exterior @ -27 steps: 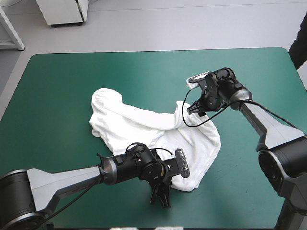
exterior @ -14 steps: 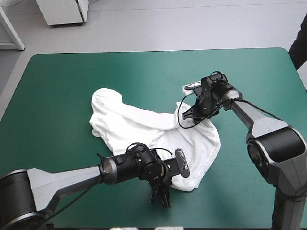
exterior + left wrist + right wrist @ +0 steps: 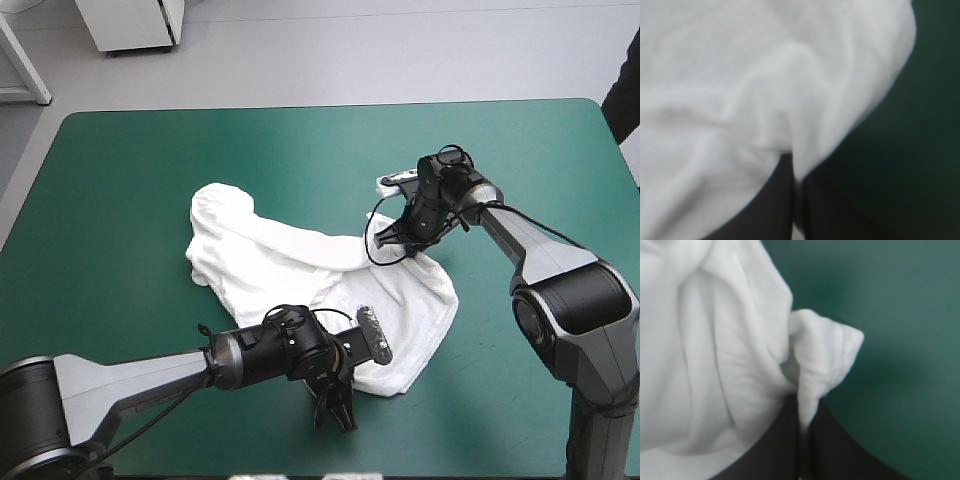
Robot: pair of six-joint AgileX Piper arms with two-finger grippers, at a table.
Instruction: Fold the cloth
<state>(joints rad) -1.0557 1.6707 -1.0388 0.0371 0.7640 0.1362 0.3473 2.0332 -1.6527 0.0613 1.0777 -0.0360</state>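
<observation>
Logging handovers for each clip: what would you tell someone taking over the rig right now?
Left claw: shut on the T-shirt at its near edge.
Right claw: shut on a pinch of cloth at the shirt's far right corner.
T-shirt: crumpled, mid-table on the teal-green cover, not spread flat.
Done: both grasps taken.
To do: spread it out, then fold; no fold made yet.

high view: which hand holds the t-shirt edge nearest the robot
The left hand, shut on the T-shirt's hem nearest the robot; the right hand pinches a bunched corner on the far side.
</observation>
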